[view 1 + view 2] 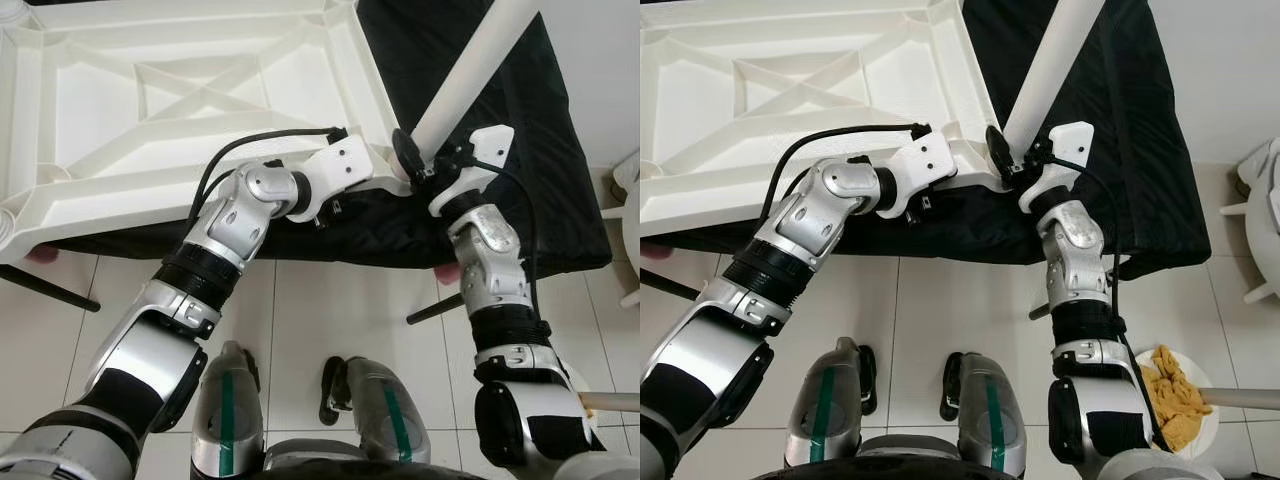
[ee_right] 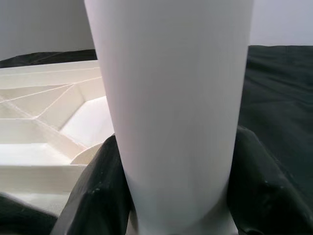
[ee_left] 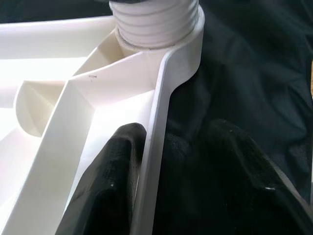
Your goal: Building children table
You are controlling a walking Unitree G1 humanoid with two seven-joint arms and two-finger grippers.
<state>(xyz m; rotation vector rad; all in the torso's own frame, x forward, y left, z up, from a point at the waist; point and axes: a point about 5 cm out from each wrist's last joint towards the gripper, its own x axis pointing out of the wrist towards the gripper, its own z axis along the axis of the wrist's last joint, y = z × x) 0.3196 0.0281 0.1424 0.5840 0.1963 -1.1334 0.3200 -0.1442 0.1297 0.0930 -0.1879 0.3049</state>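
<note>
At the upturned tabletop (image 1: 190,90) corner: left gripper (image 3: 161,186) is open astride its rim; right gripper (image 2: 171,196) clamps the white leg (image 1: 470,70).

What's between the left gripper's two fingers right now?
The side rim of the upturned white tabletop: the left wrist view shows one finger inside the rim, the other outside over the black cloth, below the leg socket.

White plastic tabletop (image 1: 170,95): inverted, ribbed underside up, lying flat on black-covered surface (image 1: 520,150). White cylindrical leg (image 1: 470,75): tilted, lower end seated at threaded corner socket (image 3: 156,22) of tabletop, upper end leaning away.
</note>
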